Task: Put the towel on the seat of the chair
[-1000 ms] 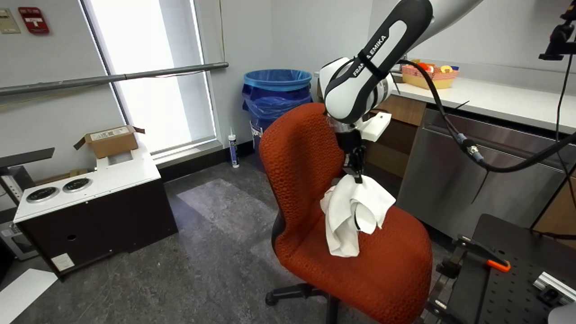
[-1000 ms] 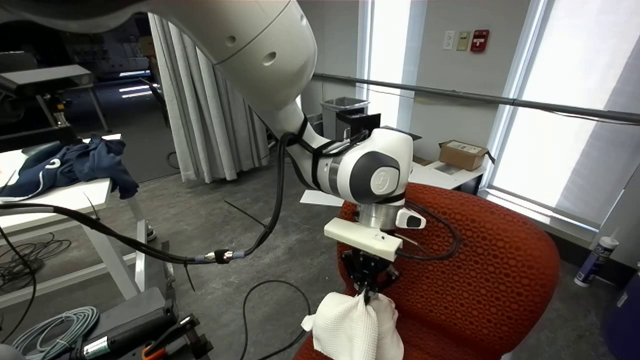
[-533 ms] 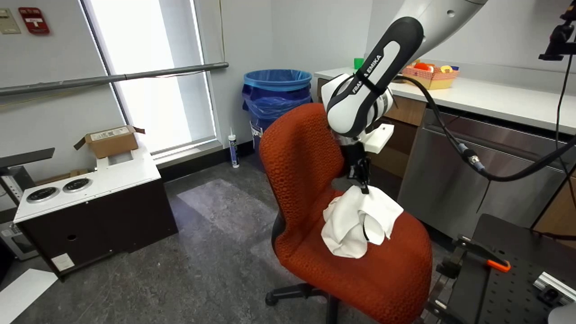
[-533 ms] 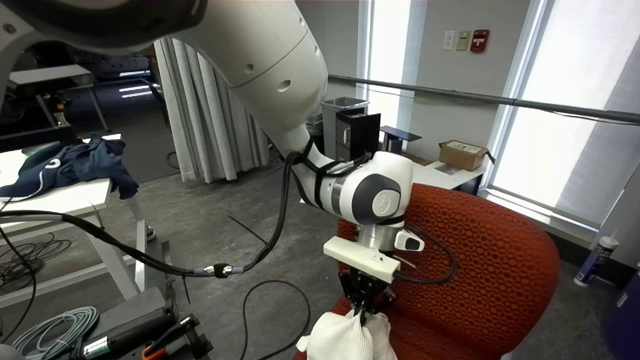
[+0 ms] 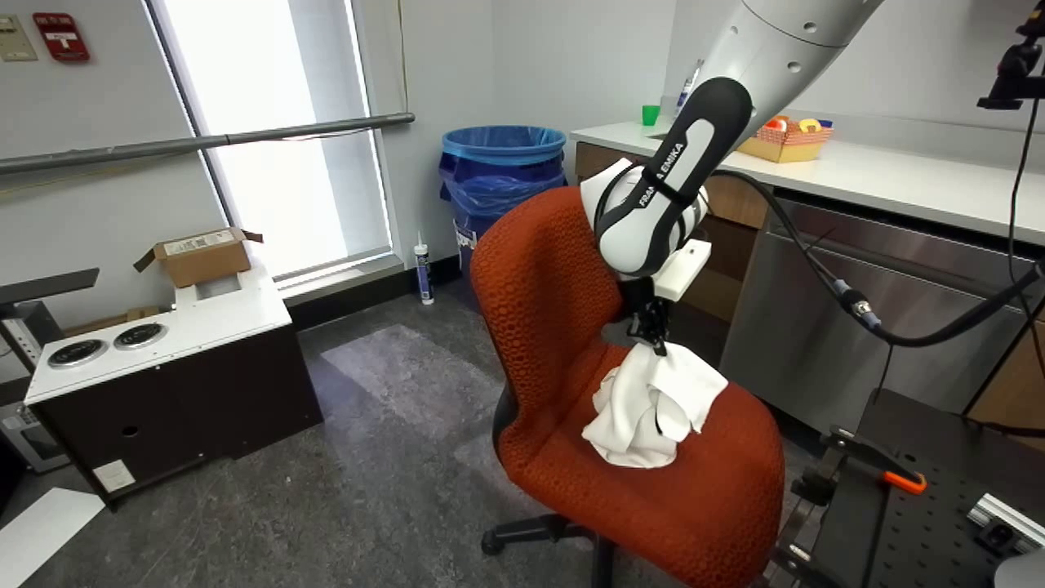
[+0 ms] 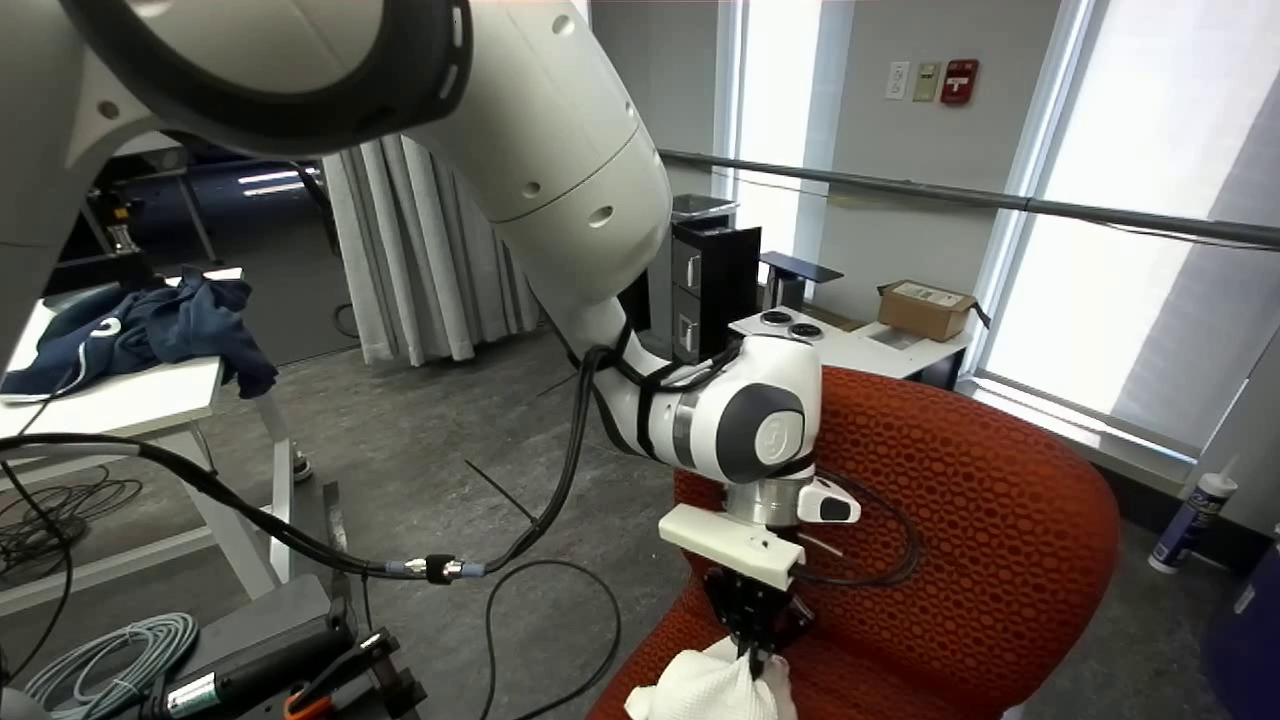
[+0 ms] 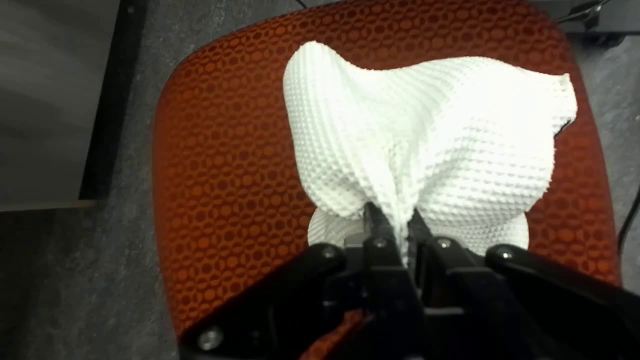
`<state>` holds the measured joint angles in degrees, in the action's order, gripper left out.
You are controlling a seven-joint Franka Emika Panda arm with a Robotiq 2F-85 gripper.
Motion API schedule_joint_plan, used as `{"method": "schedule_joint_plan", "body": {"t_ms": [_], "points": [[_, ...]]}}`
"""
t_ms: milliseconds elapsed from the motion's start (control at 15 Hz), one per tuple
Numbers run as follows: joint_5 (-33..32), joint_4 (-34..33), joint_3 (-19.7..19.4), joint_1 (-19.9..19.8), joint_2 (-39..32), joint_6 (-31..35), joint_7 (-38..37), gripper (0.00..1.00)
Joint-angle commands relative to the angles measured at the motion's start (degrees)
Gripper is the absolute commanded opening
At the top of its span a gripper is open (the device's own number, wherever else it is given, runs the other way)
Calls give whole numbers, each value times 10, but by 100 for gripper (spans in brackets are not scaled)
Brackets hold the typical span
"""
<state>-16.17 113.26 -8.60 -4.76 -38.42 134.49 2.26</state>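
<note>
Down points the gripper (image 7: 395, 217), over the orange chair (image 5: 547, 278), its fingers (image 7: 419, 232) clamped on a gathered pinch of white towel (image 7: 430, 140)! The towel sits directly beneath the gripper, fanning out from the fingers, lower folds bunched on the seat (image 7: 225, 185). Close beside the gripper rises the backrest (image 6: 960, 500), and past that, in an exterior view, stands the blue bin (image 5: 502, 188). Well apart from the gripper, a cardboard box (image 5: 204, 263) shows in both exterior views, and a dark blue sweatshirt (image 6: 170, 320) lies heaped on a white table (image 6: 165, 392).
</note>
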Motion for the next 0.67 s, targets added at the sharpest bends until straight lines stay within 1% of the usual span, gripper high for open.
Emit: {"method": "schedule_joint_plan", "body": {"t_ms": [0,67,333,400,600], "points": [[-12,-18,-21,23,-7,42,-61,0],[-8,-21,-23,25,-8,48,-69,0],[22,-38,-3,11,-11,17,-51,0],[10,-22,-10,16,-4,34,-51,0],[13,-24,-9,16,-6,33,-51,0]]}}
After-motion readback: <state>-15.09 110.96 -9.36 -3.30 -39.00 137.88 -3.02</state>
